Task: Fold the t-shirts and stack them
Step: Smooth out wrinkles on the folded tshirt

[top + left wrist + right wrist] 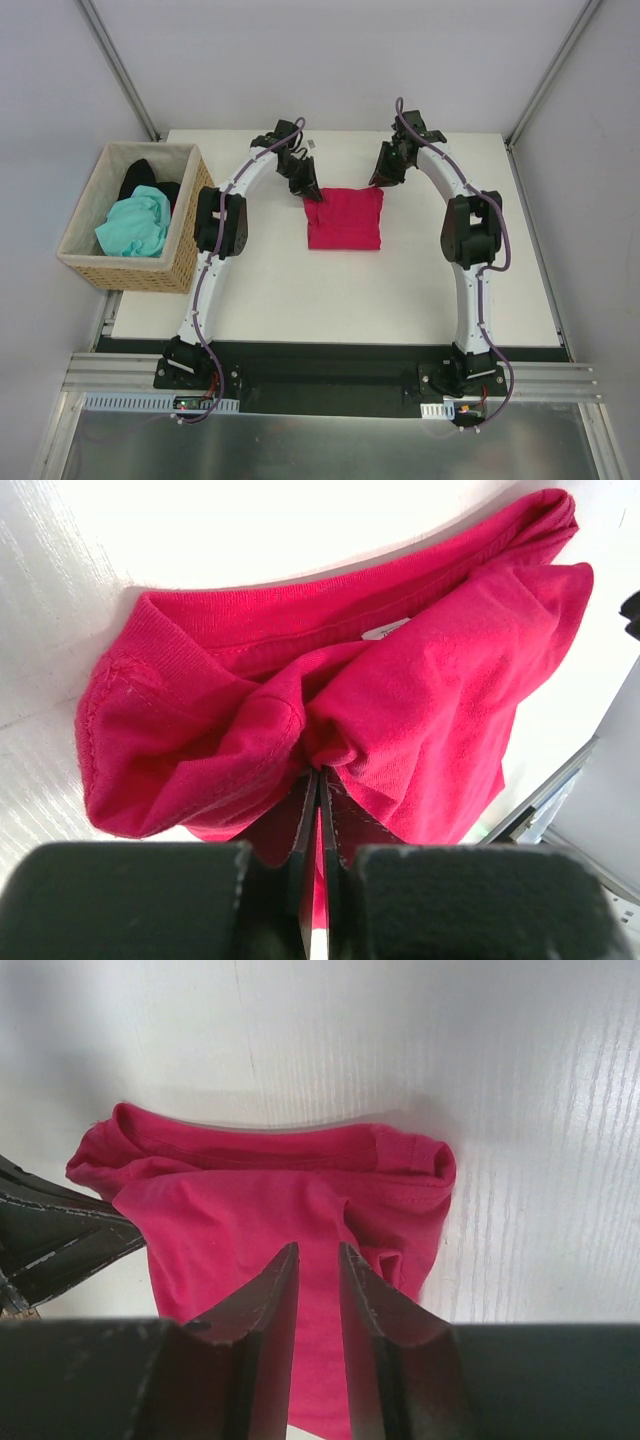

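Note:
The crimson t-shirt (345, 220) lies folded into a rough rectangle at the middle back of the table. My left gripper (308, 190) is at its back left corner. In the left wrist view its jaws are shut, with a bunch of the crimson t-shirt (400, 680) pinched at the left gripper (318, 772) tips. My right gripper (380, 180) is at the back right corner. The right wrist view shows the right gripper (318, 1248) with a narrow gap, standing over the crimson t-shirt (260, 1210) with no cloth between the fingers. A mint-green t-shirt (135, 225) and a black t-shirt (145, 175) lie in the basket.
A tan wicker basket (85, 255) stands off the table's left edge. The white table (300, 300) ends at a black strip in front, where both arm bases are bolted. The left gripper's black body (50, 1240) shows at the left of the right wrist view.

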